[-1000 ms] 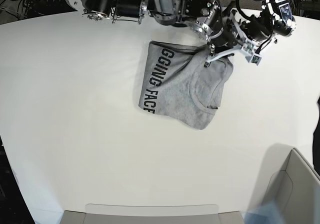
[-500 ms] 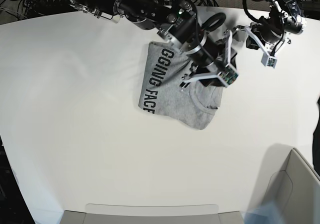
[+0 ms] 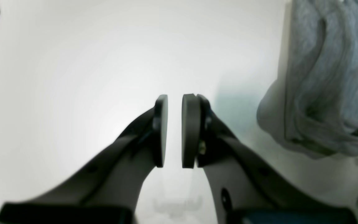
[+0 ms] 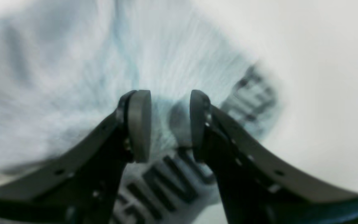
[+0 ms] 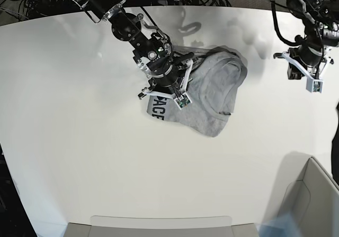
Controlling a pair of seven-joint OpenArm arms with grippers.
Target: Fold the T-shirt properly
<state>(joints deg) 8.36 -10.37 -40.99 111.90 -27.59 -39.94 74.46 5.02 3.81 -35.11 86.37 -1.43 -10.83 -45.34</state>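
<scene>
T-shirt [image 5: 212,94] lies bunched and partly folded on the white table [image 5: 95,157], toward its far side — heather grey, dark block lettering on the flap at the robot's right, plain grey elsewhere. Loose folds run through the plain part; the side nearer the left arm is rounded and puffy, with a curved seam below it. Far edge partly hidden behind the right arm.

Grey box [image 5: 310,197] at the near corner on the robot's left, mostly cropped; no contents made out.

Right gripper [image 4: 170,126] is over the lettered part of the shirt, fingers parted with grey cloth visible between them, nothing pinched. Wrist view is blurry, so whether the tips touch the cloth is hard to say. Left gripper [image 3: 175,130] is off to the side of the shirt, over bare table, fingertips a little apart, nothing between them, not touching the shirt.
</scene>
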